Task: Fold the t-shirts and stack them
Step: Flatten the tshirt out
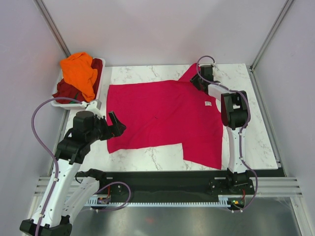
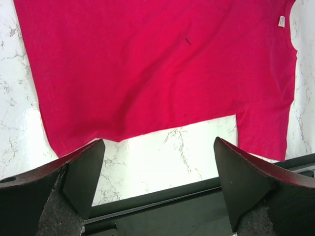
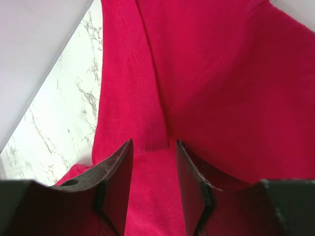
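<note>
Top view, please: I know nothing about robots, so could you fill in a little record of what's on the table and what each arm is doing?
Table: white, marble-patterned top
Pink shirt: spread mostly flat across the table, white label near its right side
Basket: white, at the far left corner
Orange shirt: bunched on top in the basket
Maroon shirt: crumpled under the orange shirt
Left gripper: wide open, empty, over the pink shirt's left side
Right gripper: at the far right sleeve, straddling a ridge of cloth; firm grip unclear
</note>
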You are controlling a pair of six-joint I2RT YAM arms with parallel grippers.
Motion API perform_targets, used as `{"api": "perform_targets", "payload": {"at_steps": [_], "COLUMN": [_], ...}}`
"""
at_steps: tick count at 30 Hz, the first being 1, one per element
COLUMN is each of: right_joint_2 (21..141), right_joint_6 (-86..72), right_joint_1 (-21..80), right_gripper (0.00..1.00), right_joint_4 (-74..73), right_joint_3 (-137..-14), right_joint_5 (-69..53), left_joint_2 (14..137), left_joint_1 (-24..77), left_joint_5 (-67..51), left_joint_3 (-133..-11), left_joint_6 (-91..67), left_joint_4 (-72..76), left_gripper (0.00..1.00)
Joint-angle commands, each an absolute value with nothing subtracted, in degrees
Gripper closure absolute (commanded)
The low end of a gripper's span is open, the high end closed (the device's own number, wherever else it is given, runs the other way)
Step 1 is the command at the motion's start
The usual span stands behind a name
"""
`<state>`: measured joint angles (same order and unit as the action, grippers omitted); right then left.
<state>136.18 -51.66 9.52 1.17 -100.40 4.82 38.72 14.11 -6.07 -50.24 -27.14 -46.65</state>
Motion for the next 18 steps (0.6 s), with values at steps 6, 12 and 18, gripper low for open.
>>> {"api": "perform_targets", "payload": {"at_steps": [6, 12, 18], "right_joint_2": [136.58, 139.04, 140.1], "right_joint_6": [-52.03, -51.77, -51.77], "right_joint_1": [9.75, 9.67, 9.67], "right_gripper": [0.52, 0.68, 0.91], "right_joint_4": [1.58, 1.58, 1.67], "right_joint_3": [-101.86, -105.64, -108.28], "right_joint_5": [5.19, 5.1, 4.4], "left_joint_2": [38.14, 38.23, 38.41], "left_joint_1": [13.71, 13.45, 13.18], "left_joint_5": [-5.71, -5.71, -5.71], "left_joint_3": [-49.83, -49.83, -49.83], "left_joint_6": [-27.16, -27.16, -27.16], "left_joint_4": [-45.88, -45.79, -45.79], "left_gripper": [0.0, 0.0, 0.0]}}
